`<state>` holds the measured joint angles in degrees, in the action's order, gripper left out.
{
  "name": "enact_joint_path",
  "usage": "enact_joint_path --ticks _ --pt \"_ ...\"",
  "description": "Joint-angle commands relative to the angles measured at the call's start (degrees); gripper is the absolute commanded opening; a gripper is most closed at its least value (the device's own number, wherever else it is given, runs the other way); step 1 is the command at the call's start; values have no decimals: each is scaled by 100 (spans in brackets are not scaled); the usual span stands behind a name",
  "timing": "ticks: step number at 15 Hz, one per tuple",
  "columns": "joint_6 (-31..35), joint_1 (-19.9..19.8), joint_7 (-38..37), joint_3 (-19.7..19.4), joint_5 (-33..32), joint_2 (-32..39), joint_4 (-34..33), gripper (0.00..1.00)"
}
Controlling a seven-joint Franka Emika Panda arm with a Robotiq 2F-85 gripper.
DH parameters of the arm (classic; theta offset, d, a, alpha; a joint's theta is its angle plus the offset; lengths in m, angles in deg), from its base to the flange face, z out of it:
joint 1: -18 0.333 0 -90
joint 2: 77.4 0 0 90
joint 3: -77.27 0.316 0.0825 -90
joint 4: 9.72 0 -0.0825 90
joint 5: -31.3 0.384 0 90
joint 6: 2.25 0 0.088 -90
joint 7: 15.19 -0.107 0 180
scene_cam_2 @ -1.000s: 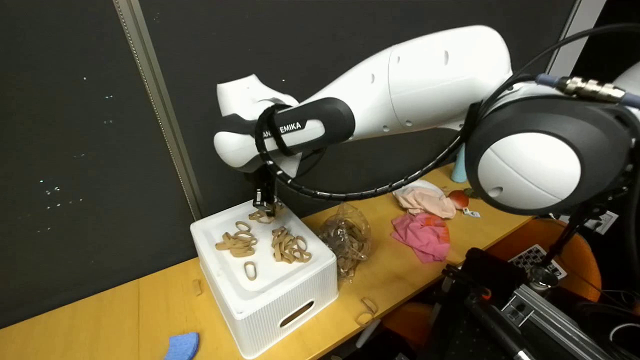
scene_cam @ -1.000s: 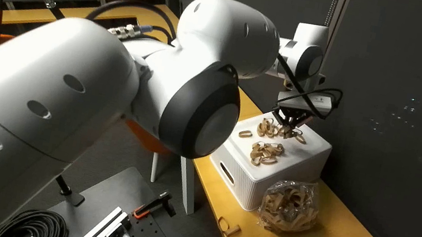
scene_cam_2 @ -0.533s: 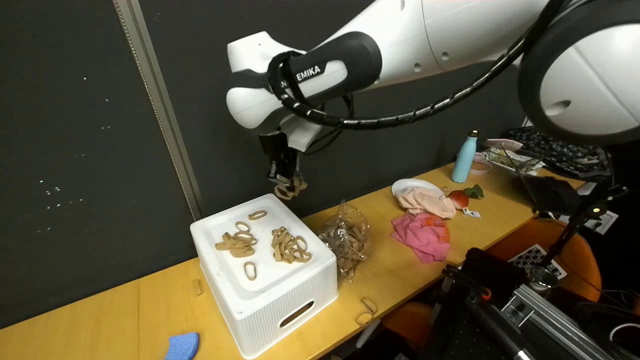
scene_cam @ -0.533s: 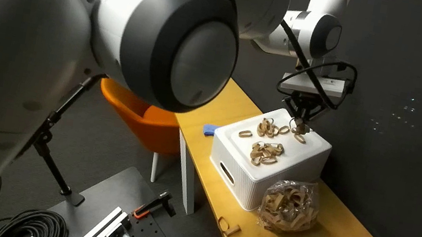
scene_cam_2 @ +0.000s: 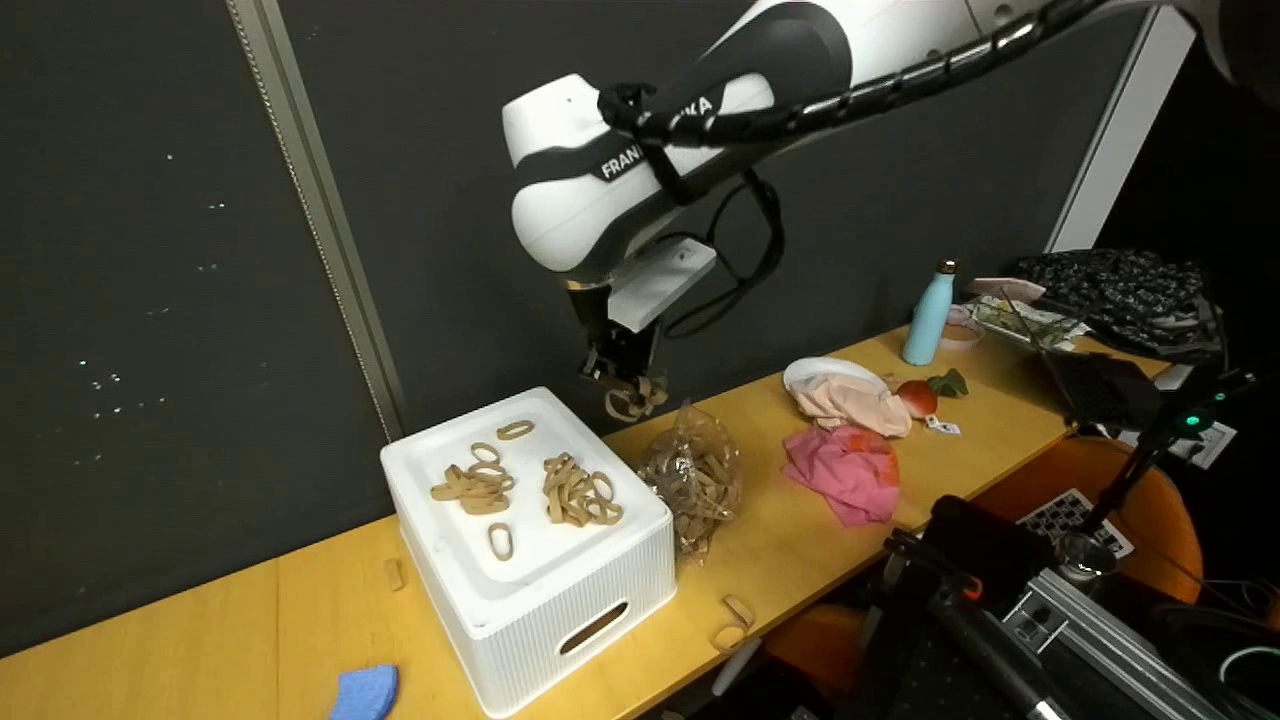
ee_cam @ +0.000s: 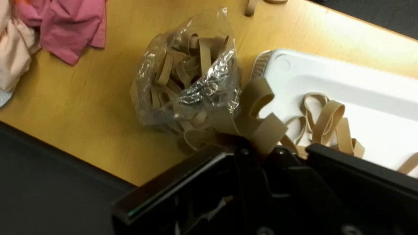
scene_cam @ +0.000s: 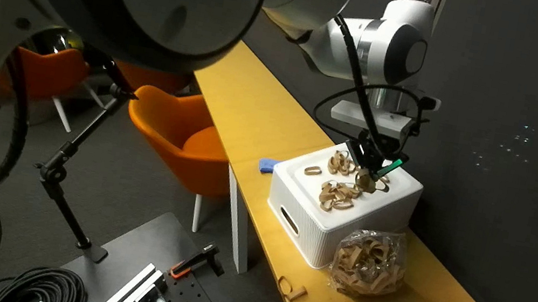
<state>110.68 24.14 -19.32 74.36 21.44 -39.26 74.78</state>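
Observation:
My gripper (scene_cam: 373, 173) is shut on several tan rubber bands (scene_cam_2: 637, 398), which hang in loops from its fingertips. In an exterior view the gripper (scene_cam_2: 622, 375) is in the air beside the far end of a white ribbed box (scene_cam_2: 545, 625), near a clear plastic bag (scene_cam_2: 690, 480) full of tan bands. In the wrist view the held bands (ee_cam: 269, 132) partly overlap the bag (ee_cam: 192, 75) and the box's lid (ee_cam: 329, 67). On the lid lie two piles of bands, one nearer the bag (scene_cam_2: 578, 492) and one farther (scene_cam_2: 475, 490), plus single bands (scene_cam_2: 501, 541).
The box stands on a wooden table (scene_cam_2: 180, 640) against a dark wall. Loose bands (scene_cam_2: 735, 622) lie near the table edge. A blue piece (scene_cam_2: 365, 690), a pink cloth (scene_cam_2: 848, 475), a peach cloth (scene_cam_2: 850, 405) and a light-blue bottle (scene_cam_2: 930, 315) are also on the table.
The gripper has lifted off the lid with bands in it and moved across toward the bag, tilting and turning. A single band stays on the lid where it was. The piles look unchanged.

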Motion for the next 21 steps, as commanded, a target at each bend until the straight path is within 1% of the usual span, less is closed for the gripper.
enact_joint_path --ticks 1,3,6,8,10,13,18,21 --pt "900 -55 -729 -179 -128 -718 1433 2" --pt "1423 -157 -904 -318 -155 -916 2073 2" --pt "2386 -423 -867 -558 -197 -1079 3074 2" --pt "2931 -624 -728 -707 -190 -923 3357 2" --pt "3344 -742 -641 -816 -207 -721 3439 2" --pt "3641 -671 -652 -888 -287 -659 3438 2" --pt "3620 -314 -731 -804 -337 -900 3491 2" --pt "3730 -229 -659 -792 -351 -786 3348 2"
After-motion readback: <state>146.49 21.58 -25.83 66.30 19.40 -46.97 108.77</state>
